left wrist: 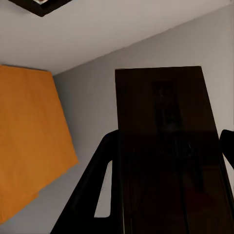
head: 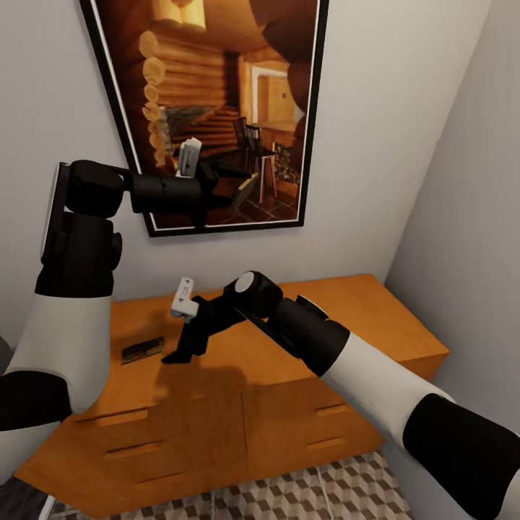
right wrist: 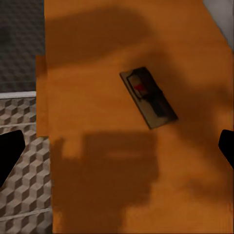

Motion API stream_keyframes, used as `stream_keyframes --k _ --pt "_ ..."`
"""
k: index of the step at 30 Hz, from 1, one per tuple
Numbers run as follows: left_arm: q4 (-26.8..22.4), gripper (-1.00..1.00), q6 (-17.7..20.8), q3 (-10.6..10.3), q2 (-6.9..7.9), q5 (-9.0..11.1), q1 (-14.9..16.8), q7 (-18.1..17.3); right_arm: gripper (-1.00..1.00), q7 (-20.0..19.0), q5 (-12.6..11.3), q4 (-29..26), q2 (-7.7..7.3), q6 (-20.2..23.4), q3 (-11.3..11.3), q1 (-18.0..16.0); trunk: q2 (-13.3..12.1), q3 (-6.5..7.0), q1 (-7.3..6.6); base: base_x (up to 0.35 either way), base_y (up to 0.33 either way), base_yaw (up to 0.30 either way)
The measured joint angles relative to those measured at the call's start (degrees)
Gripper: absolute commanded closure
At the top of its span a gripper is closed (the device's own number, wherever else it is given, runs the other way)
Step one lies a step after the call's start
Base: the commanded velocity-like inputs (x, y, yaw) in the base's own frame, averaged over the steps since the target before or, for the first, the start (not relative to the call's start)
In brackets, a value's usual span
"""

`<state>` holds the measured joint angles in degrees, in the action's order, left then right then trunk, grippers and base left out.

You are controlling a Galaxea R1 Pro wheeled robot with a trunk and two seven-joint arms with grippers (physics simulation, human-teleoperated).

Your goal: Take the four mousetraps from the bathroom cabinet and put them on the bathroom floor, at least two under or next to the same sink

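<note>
Broadly, largest first:
Wall: plain grey, with a black-framed log-cabin picture (head: 217, 108) above the chest.
Cabinet: low orange-brown wooden chest (head: 347, 318) with slot-pull drawers, on the cube-patterned tile floor (head: 325, 491).
Left gripper (head: 249, 177): raised before the picture, clamped on a flat dark-brown mousetrap (left wrist: 165, 146).
Right gripper (head: 184, 354): spread wide, hovering above the chest top.
Second mousetrap (right wrist: 147, 97): flat on the chest top, beside the right gripper, untouched.

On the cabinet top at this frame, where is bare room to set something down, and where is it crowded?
The cabinet top is bare on its wide stretch toward the corner wall. The crowded end is the other one, where a mousetrap lies and the right gripper hangs open beside it.
</note>
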<state>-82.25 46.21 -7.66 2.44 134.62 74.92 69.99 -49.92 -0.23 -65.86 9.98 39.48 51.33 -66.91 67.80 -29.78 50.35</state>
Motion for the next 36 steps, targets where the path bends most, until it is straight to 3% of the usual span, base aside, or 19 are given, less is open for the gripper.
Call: stream_keyframes --k 5,16,36 --pt "0.1 1.0 2.3 0.0 0.07 0.0 0.0 -0.2 -1.0 -0.2 0.0 -1.9 -0.07 -0.2 -0.1 0.0 0.0 0.0 0.02 0.058 0.016 0.0" --pt "0.1 1.0 2.7 -0.1 -0.43 0.0 -0.1 -0.2 -1.0 -0.1 0.0 -2.7 0.0 -0.2 -0.2 0.1 0.0 -0.04 0.02 0.004 0.001 0.015" --pt "0.2 1.0 2.8 -0.2 -0.44 0.0 -0.5 -0.2 -1.0 -0.1 0.1 -4.3 0.0 -0.1 0.8 0.1 0.0 -1.44 0.03 0.0 0.0 0.172"
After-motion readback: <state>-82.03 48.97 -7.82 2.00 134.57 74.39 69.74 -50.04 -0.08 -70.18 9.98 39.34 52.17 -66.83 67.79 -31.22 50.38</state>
